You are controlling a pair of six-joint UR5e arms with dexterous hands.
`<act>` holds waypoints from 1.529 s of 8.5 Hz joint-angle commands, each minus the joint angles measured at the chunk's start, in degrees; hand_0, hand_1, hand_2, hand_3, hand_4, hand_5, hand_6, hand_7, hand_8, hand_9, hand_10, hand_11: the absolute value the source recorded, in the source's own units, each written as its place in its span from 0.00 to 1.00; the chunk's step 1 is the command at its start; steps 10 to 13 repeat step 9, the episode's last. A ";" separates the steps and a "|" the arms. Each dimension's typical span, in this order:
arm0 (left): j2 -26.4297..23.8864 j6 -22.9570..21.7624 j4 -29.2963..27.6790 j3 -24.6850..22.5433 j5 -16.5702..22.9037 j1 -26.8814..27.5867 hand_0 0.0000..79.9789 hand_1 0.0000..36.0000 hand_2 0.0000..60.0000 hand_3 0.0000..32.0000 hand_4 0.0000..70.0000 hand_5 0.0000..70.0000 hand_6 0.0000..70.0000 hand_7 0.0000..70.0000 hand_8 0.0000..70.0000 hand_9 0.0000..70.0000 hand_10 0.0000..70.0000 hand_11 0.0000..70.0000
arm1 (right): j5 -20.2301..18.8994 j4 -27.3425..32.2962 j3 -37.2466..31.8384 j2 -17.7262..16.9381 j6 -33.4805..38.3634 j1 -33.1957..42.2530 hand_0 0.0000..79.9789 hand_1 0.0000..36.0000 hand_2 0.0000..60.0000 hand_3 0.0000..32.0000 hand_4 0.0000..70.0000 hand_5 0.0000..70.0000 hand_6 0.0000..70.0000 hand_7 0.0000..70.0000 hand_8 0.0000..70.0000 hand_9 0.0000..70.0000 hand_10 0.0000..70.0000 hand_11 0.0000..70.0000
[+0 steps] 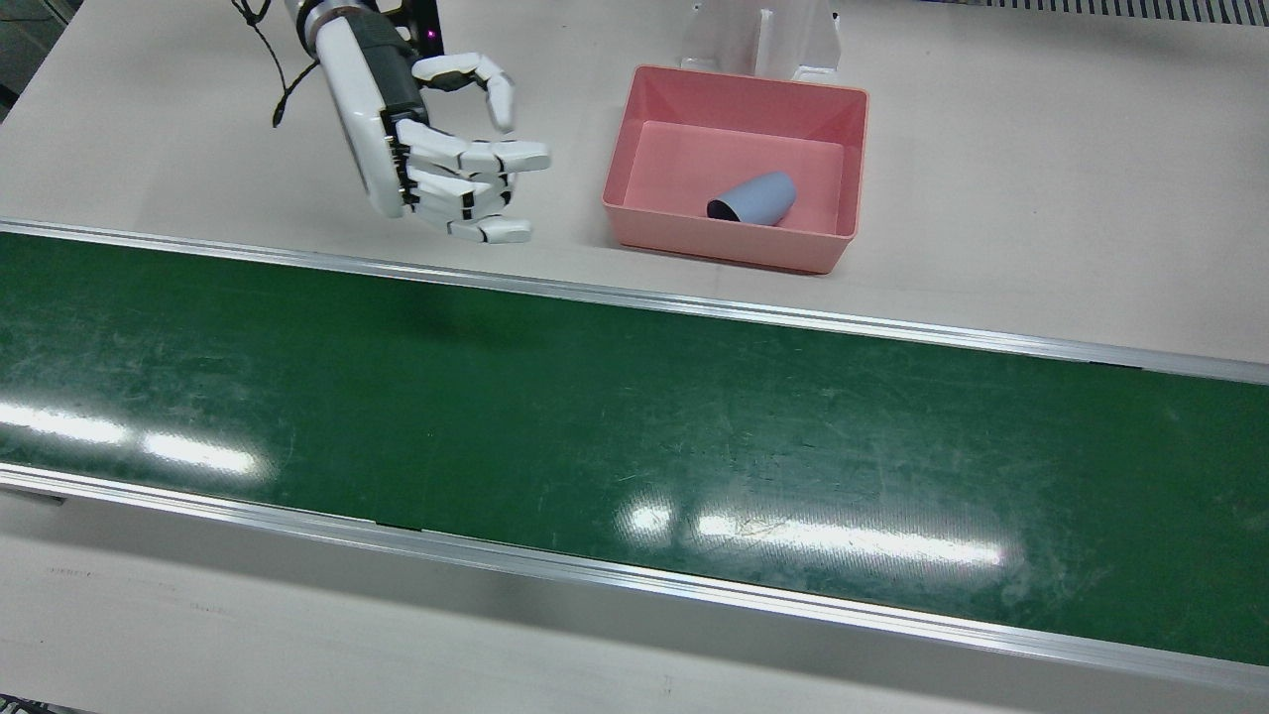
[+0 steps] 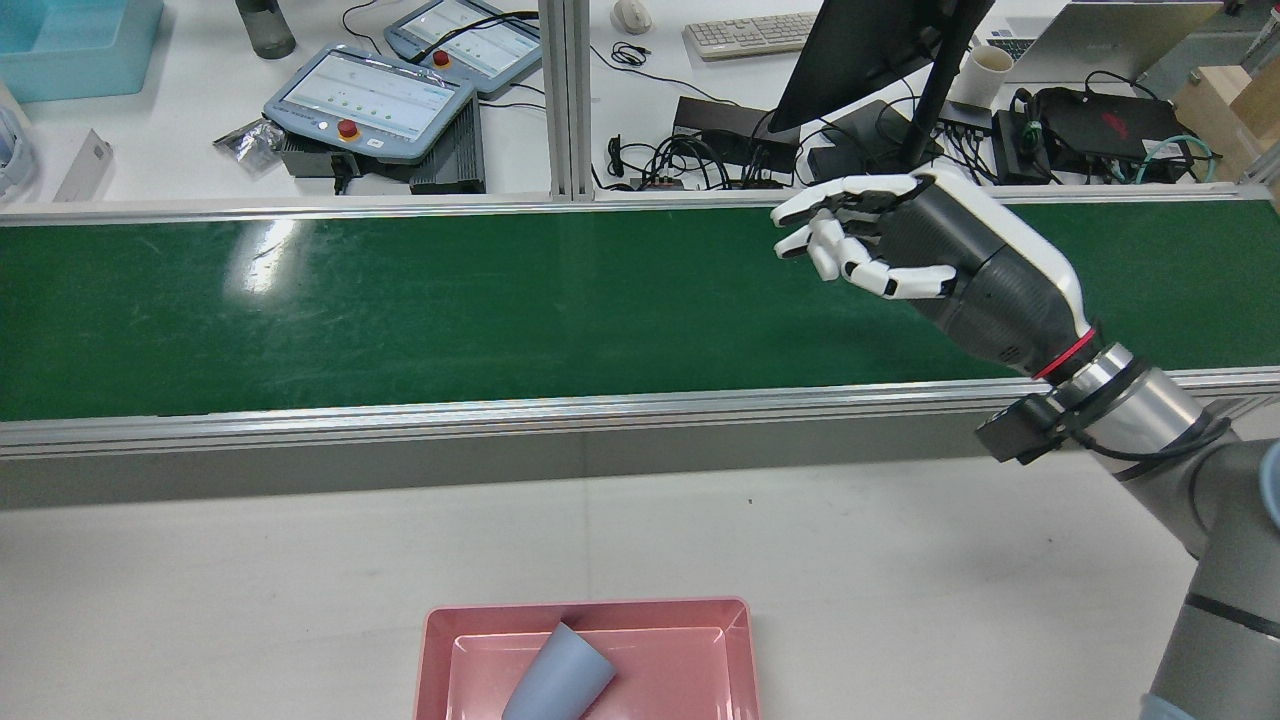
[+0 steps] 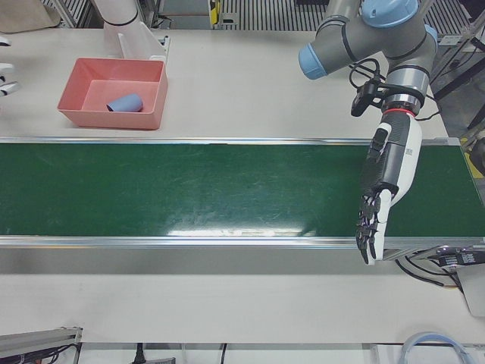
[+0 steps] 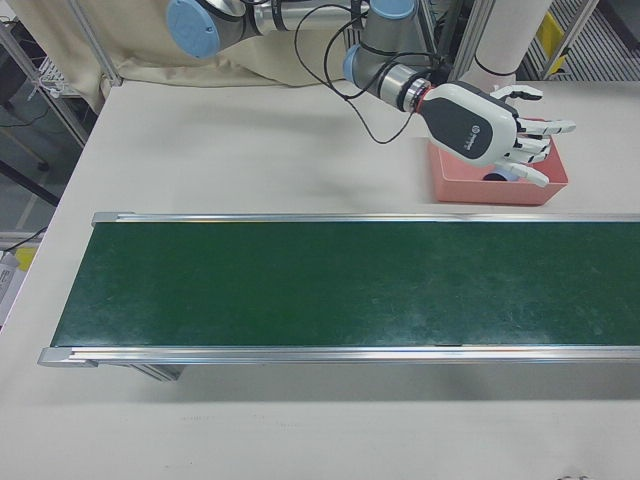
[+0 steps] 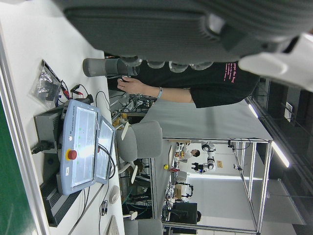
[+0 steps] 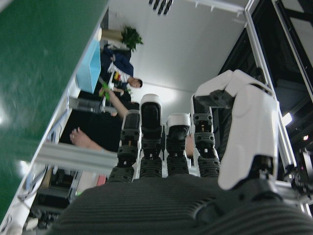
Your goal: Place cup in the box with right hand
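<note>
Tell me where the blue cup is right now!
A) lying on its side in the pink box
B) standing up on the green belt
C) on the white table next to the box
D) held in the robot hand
A: the blue cup lies tipped on its side on the floor of the pink box, while the right robot hand hangs open and empty beside the box.

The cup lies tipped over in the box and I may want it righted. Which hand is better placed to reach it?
Right. The right hand hovers open just beside the box holding the cup; the left hand hangs over the other end of the belt, well away.
</note>
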 commanded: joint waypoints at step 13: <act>0.00 0.00 0.03 0.00 0.00 0.00 0.00 0.00 0.00 0.00 0.00 0.00 0.00 0.00 0.00 0.00 0.00 0.00 | -9.82 13.36 -31.80 -6.48 12.65 33.96 0.67 0.33 0.04 0.00 0.10 0.10 0.15 0.56 0.16 0.33 0.04 0.09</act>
